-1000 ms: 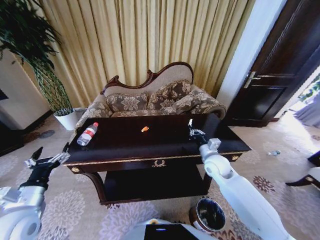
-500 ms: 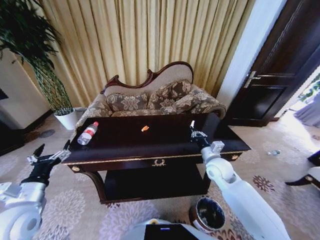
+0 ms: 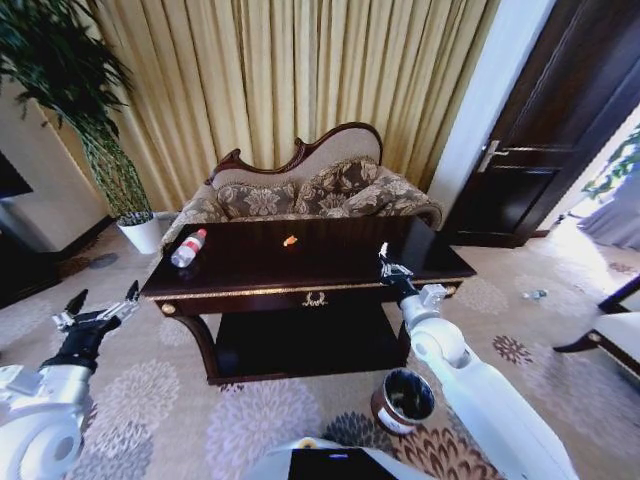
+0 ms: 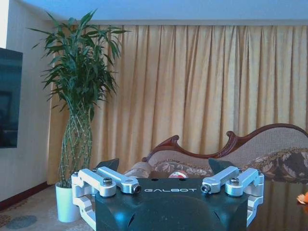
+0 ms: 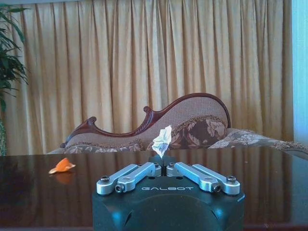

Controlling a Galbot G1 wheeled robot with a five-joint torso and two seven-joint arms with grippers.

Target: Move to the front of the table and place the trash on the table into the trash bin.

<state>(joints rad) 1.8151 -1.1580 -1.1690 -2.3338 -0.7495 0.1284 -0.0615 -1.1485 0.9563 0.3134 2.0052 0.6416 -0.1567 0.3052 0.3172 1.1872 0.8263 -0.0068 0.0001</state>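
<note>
**Right claw pinching paper over table, left claw spread off to the side**

Gold curtains point(image 3: 300, 80) behind, carved floral sofa point(image 3: 310, 190) against them, potted plant point(image 3: 120, 190) in the corner on my left, dark door point(image 3: 560, 130) on my right. Patterned carpet point(image 3: 170, 400) all around.

Dark glossy table point(image 3: 250, 275) sits in front of the sofa, gold crest on its front edge. On top: clear bottle point(image 3: 188, 248) with red cap lying on its side near the table's left end, orange scrap point(image 3: 290, 240) near the middle toward the sofa side. From my right wrist camera the orange scrap point(image 5: 61, 166) lies on the tabletop, apart from my claw.

My right gripper point(image 3: 384, 262) is over the right part of the table, fingers pressed together on a crumpled white paper bit point(image 5: 162, 140) that sticks up from the tips. The paper doesn't touch the tabletop.

My left gripper point(image 3: 98, 312) hangs over the carpet, off the table's left end, fingers spread wide, holding nothing.

Trash bin point(image 3: 402, 400), round, dark brown with black liner, stands on the carpet near the table's front right leg, beside my right arm.
</note>
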